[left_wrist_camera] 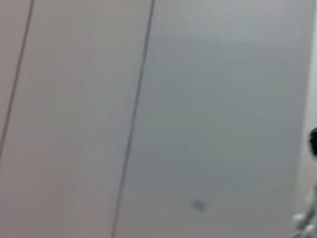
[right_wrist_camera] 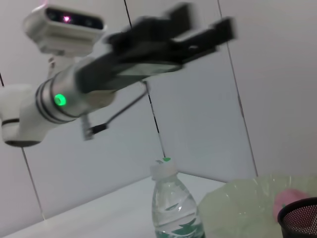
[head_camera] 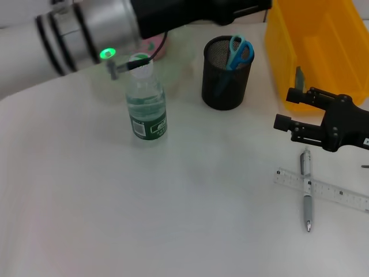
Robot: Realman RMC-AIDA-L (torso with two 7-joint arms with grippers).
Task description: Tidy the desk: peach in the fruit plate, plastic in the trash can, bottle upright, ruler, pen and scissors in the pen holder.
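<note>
Right gripper (head_camera: 283, 108): jaws apart and holding nothing, fingers pointing toward the robot's left, raised above the table just beyond the pen's top end.
Left gripper (right_wrist_camera: 210, 29): raised high over the far side of the table, above the bottle and plate; in the right wrist view its fingers stand wide apart with nothing between them.
Pen (head_camera: 306, 189): lying flat on the table near the right gripper, crossing over the ruler.
Ruler (head_camera: 323, 189): clear, flat on the table, lying crosswise under the pen.
Pen holder (head_camera: 226, 74): black mesh cup, upright, beside the yellow bin.
Scissors (head_camera: 238, 53): blue-handled, standing in the pen holder, handles up.
Bottle (head_camera: 146, 98): upright, capped, green label, partly filled, to the left of the pen holder.
Fruit plate (right_wrist_camera: 237, 206): pale green, behind the bottle; largely hidden by the left arm in the head view.
Peach (right_wrist_camera: 290, 199): pink, resting in the fruit plate.
Yellow bin (head_camera: 320, 49): at the far right corner of the table; contents cannot be told.
Table (head_camera: 144, 219): white surface.
</note>
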